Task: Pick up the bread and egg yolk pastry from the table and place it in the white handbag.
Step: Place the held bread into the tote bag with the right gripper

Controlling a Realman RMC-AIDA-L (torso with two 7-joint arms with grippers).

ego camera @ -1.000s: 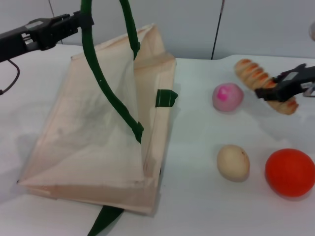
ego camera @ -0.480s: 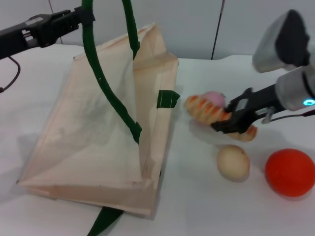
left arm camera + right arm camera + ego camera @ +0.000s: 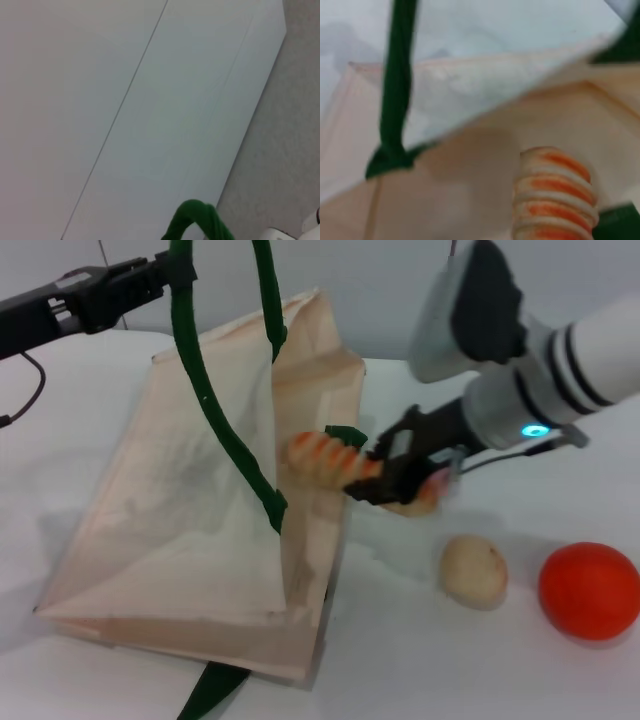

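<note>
Right pincer [image 3: 385, 472] clamped on the bread [image 3: 330, 462], holding it level, one end over the open side of the white handbag [image 3: 180, 530]. Left pincer [image 3: 165, 275] is closed on a green strap handle [image 3: 205, 390], holding it up. Egg yolk pastry [image 3: 473, 571] sits on the bench [image 3: 420, 660], beside the orange ball [image 3: 590, 591].

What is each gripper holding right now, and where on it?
The right gripper grips the bread around its middle, at the white handbag opening. The left gripper holds up a green handle.
</note>
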